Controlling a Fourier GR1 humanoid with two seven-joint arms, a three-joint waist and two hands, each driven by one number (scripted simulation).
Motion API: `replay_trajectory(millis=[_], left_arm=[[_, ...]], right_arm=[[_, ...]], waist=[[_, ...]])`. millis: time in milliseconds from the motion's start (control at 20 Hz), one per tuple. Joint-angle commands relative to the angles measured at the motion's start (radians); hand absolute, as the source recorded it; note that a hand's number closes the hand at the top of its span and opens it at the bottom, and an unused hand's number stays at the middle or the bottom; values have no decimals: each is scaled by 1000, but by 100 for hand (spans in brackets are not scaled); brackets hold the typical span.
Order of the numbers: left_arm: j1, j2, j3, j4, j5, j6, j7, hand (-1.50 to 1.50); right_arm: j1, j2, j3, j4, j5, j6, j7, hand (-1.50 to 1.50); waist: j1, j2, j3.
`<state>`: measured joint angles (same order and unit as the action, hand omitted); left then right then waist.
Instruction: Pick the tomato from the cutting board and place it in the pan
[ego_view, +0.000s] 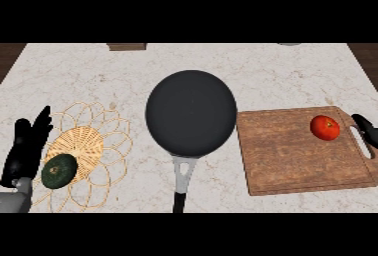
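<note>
A red tomato (325, 127) sits on the wooden cutting board (295, 155), near its far right corner. The dark round pan (191, 113) lies in the middle of the counter, nothing in it, its handle (180, 186) pointing toward me. Only the black fingers of my right hand (365, 128) show at the right edge, just right of the tomato and apart from it; they look curved over the board's handle end. My left hand (25, 146) rests open at the left edge, fingers up, holding nothing.
A woven wicker trivet (92, 145) lies left of the pan with a dark green round vegetable (59, 171) on it, close to my left hand. A small wooden object (127, 47) stands at the counter's far edge.
</note>
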<state>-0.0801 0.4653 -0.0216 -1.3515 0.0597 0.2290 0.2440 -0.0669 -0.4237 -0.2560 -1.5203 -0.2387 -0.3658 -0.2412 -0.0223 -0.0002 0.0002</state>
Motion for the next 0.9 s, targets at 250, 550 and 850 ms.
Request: replay_trajectory(millis=[250,550,850], left_arm=[[-13,12,23,37,5,-40,-16,0],[-61,9,15,53,-6,-48,-1,0],[-62,-4,-2,19,-13,-59,17,0]], right_arm=[[66,-337,61,-145,194,54,463,-150],[22,-550,185,-132,257,288,736,-150],[-175,-591,354,-122,280,450,1032,-150]], waist=[[15,0,-6],[30,6,-6],[64,7,-2]])
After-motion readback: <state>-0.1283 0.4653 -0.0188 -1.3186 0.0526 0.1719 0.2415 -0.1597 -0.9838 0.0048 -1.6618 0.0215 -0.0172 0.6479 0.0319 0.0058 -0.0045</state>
